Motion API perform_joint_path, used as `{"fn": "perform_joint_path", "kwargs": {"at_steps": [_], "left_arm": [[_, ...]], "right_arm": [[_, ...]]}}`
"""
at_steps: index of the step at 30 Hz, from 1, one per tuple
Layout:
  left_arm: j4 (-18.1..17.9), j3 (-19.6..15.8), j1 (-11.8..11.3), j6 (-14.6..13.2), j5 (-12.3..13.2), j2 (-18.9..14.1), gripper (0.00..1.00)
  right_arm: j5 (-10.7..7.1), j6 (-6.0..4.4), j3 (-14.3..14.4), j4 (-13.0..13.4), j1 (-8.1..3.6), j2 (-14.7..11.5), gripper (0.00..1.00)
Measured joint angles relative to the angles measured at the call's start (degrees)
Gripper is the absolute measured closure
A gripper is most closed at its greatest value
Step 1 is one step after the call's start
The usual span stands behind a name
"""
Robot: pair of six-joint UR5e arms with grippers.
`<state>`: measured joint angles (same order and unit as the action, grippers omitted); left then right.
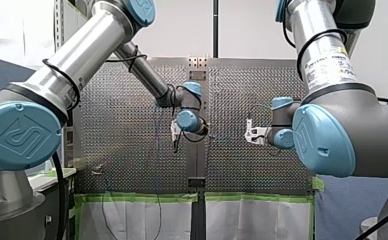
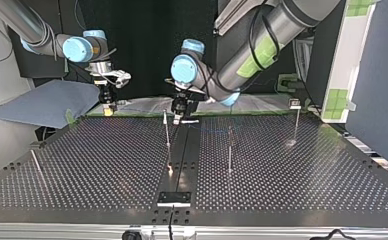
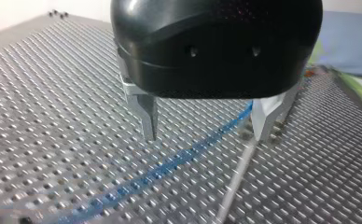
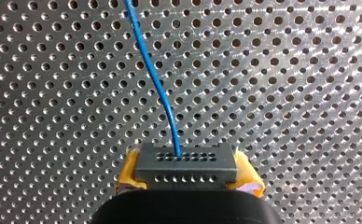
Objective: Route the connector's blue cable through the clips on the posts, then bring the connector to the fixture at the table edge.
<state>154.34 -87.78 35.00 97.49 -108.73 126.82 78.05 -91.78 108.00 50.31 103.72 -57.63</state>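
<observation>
Right gripper point(image 4: 188, 173) is clamped on the connector point(image 4: 187, 163), yellow pads point(image 4: 128, 170) against its two ends. The blue cable point(image 4: 158, 88) leaves its face and runs ahead over the perforated table point(image 4: 286, 93). Left gripper point(image 3: 207, 135) stands wide, metal fingers point(image 3: 146, 116) holding nothing, with the cable passing beneath the gap. In the top view, thin posts point(image 2: 167, 131) stand apart, and the fixture point(image 2: 173, 197) sits at the near edge, well apart from the connector.

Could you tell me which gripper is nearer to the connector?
Right. My right gripper grips the connector between its jaws; my left gripper hangs open above the blue cable, well apart from the connector.
</observation>
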Motion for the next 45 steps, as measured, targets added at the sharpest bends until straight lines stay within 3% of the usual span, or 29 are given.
{"fn": "perform_joint_path", "kwargs": {"at_steps": [9,22,45], "left_arm": [[0.8,-1.2,0.0,-3.0,-4.1,0.0,0.00],[1.3,-1.6,2.6,-3.7,0.2,0.0,0.00],[0.0,-2.8,4.2,-3.8,0.4,-0.1,0.00]], "right_arm": [[0.00,0.00,0.0,0.0,0.03,0.0,1.00],[-0.34,0.00,0.0,0.0,-0.04,0.0,1.00],[-0.70,0.00,0.0,0.0,-0.24,0.0,1.00]]}}
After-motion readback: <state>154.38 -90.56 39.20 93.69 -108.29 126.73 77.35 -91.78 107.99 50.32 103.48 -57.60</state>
